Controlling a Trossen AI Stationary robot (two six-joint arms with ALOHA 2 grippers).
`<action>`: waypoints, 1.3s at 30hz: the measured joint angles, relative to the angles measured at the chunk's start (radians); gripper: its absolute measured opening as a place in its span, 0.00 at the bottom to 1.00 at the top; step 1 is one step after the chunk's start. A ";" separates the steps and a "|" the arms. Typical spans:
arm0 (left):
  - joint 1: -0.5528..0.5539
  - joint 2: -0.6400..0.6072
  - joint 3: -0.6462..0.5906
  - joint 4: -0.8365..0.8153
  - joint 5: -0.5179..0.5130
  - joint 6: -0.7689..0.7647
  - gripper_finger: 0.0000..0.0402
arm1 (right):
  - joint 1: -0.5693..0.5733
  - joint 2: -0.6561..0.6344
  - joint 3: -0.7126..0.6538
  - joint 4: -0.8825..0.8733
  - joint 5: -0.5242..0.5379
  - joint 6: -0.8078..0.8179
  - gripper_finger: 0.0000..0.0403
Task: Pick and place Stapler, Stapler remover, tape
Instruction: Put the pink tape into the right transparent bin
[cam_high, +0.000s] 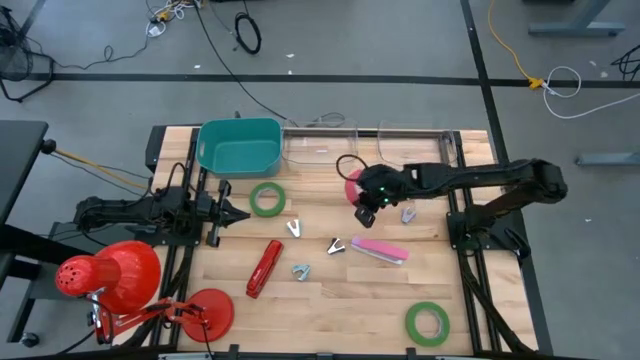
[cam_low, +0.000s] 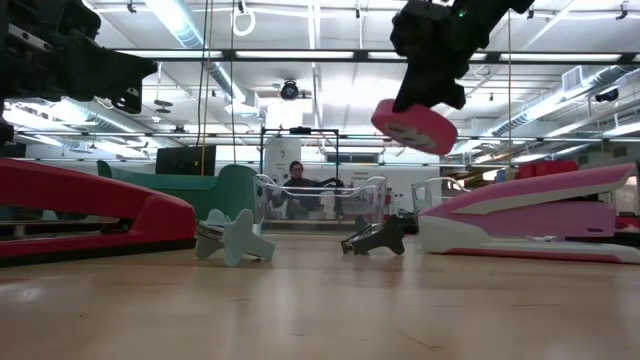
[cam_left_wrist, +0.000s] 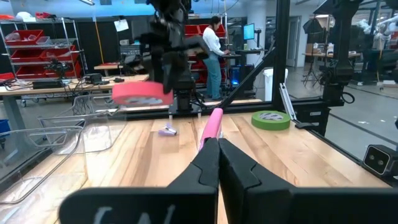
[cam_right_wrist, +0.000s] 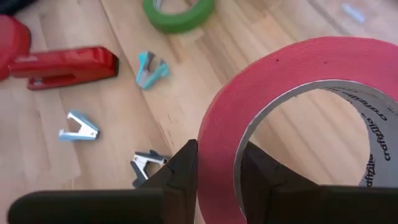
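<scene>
My right gripper (cam_high: 365, 205) is shut on the red-pink tape roll (cam_low: 415, 125), held above the table's far middle. One green tape roll (cam_high: 267, 199) lies flat near the teal bin, and another green roll (cam_high: 427, 322) lies at the near right. The red stapler (cam_high: 264, 268) and the pink stapler (cam_high: 380, 250) lie on the table, with several staple removers (cam_high: 336, 245) between them. My left gripper (cam_high: 240, 213) is shut and empty at the table's left, pointing toward the right. My right gripper pinches the red-pink roll's wall (cam_right_wrist: 217, 143), with one finger (cam_right_wrist: 180, 171) outside the ring and one finger (cam_right_wrist: 264, 177) inside its open centre. The fingers come from above, slanting down. The roll is lifted clear of the table and hangs tilted below the fingers.
A teal bin (cam_high: 238, 145) and two clear containers (cam_high: 320, 145) stand along the far edge. One red lamp stands at the near left. A person (cam_left_wrist: 211, 53) stands in the room beyond the table.
</scene>
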 joint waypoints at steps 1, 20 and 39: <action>0.000 0.000 0.000 0.000 0.000 0.000 0.01 | -0.004 -0.009 0.000 0.000 0.004 -0.007 0.21; 0.000 0.000 0.000 0.000 0.000 0.000 0.01 | -0.038 -0.033 0.000 -0.014 0.005 -0.043 0.21; 0.000 0.000 0.000 0.000 0.000 0.000 0.01 | -0.226 -0.033 0.000 -0.106 0.139 -0.105 0.21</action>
